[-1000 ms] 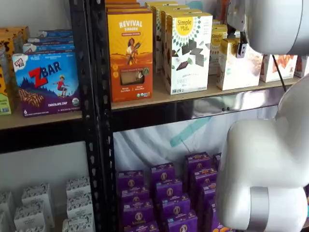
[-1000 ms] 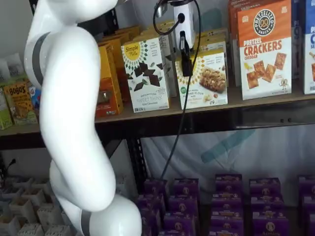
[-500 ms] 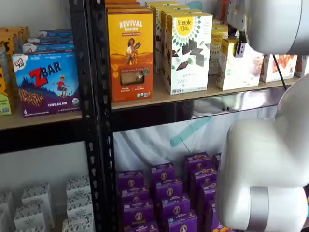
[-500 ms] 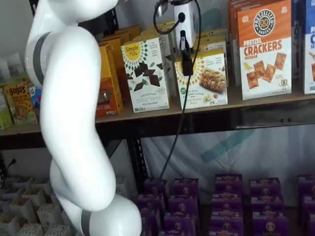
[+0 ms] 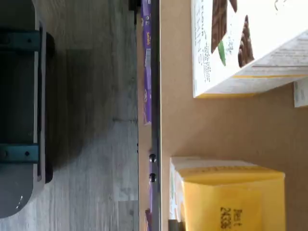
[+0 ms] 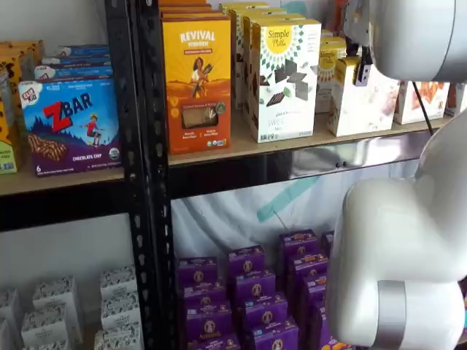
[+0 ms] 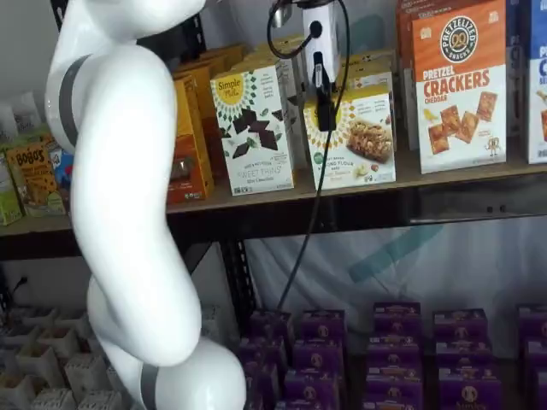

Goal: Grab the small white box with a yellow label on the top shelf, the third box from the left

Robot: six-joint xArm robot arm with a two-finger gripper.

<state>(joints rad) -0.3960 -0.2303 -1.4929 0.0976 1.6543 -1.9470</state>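
The small white box (image 7: 354,137) stands at the front edge of the top shelf (image 7: 444,178), just beside the taller white box with dark chocolate shapes (image 7: 253,128). The gripper (image 7: 324,102) hangs before its front face, and whether the jaws stand wide or narrow I cannot tell, since only one black finger shows side-on. A grip set off-centre could bump the tall neighbour or push the short carton back instead of clamping it.

The top shelf (image 7: 444,175) carries the small white box (image 7: 359,141) between a taller chocolate-patterned box (image 7: 254,128) and a crackers box (image 7: 460,85).
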